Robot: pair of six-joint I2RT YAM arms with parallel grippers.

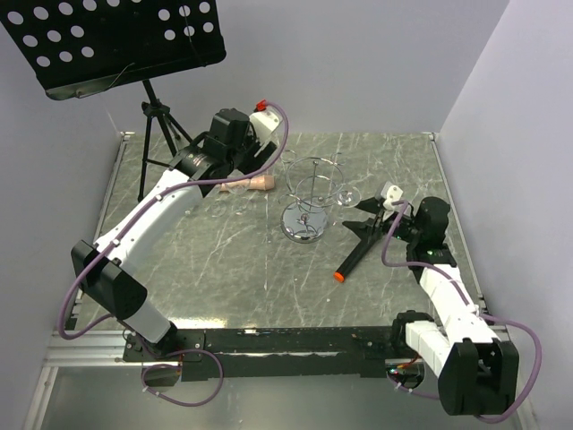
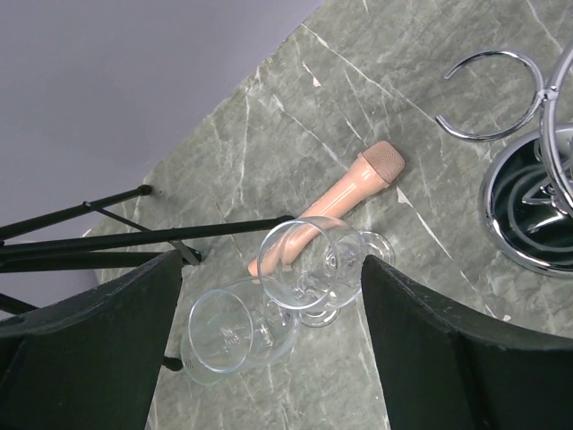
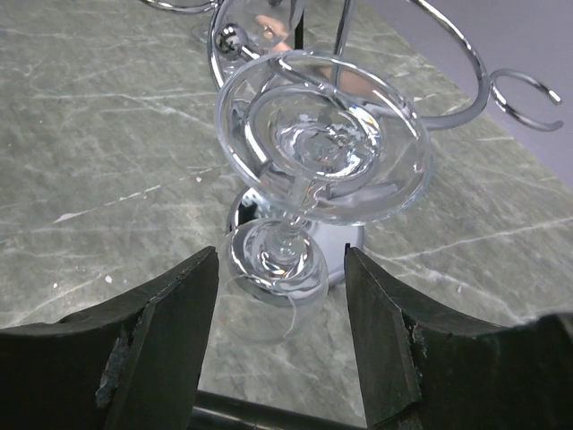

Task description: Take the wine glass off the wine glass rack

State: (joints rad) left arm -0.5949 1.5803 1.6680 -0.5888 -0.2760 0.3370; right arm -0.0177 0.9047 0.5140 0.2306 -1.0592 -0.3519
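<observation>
Right wrist view: the right end effector (image 3: 279,260) is spread wide on either side of the wine glass (image 3: 322,143). The glass hangs foot-up from a curved arm of the chrome wine glass rack (image 3: 466,67), and neither finger appears to touch it. The rack stands near the middle of the desk (image 1: 224,269), a little toward the far edge, with the glass on the side facing the right edge.

The step in hand looks like the line-up just before the grasp. The next move probably calls for a gentle close on the stem or bowl. After that the glass would need a slight lift and a slide out through the open mouth of the wire arm, without rocking the rack.

The left end effector (image 2: 271,264) is also spread and holds nothing, poised above two loose glasses (image 2: 235,333) standing upright toward the far left corner.

By count:
- three glasses, one hung and two upright
- one rack
- one pink microphone (image 2: 349,188)
- one music stand (image 1: 116,40)
- one black tool (image 1: 354,255) with an orange tip
</observation>
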